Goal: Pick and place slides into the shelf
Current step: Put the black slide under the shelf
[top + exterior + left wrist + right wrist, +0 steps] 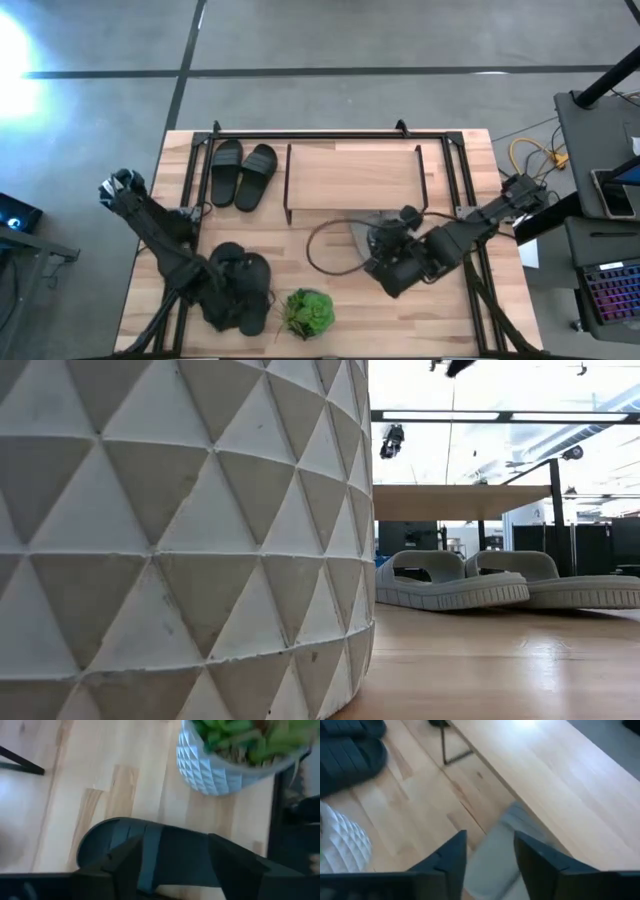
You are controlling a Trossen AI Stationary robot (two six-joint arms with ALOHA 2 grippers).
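Wooden tabletop shown with both arms held above slides.

The right gripper is seen with its fingers parted, well above a pale grey slide lying just in front of the shelf. The left gripper is held above a black pair beside the potted plant; its fingers are parted. Another black pair is placed left of the shelf. 2 grey slides are seen under the plank in the low view.

Materials and finishes
Shelf: pale smooth wood plank, black wire frame. Pot: matt white, faceted. Slides: some matt black, some pale grey.
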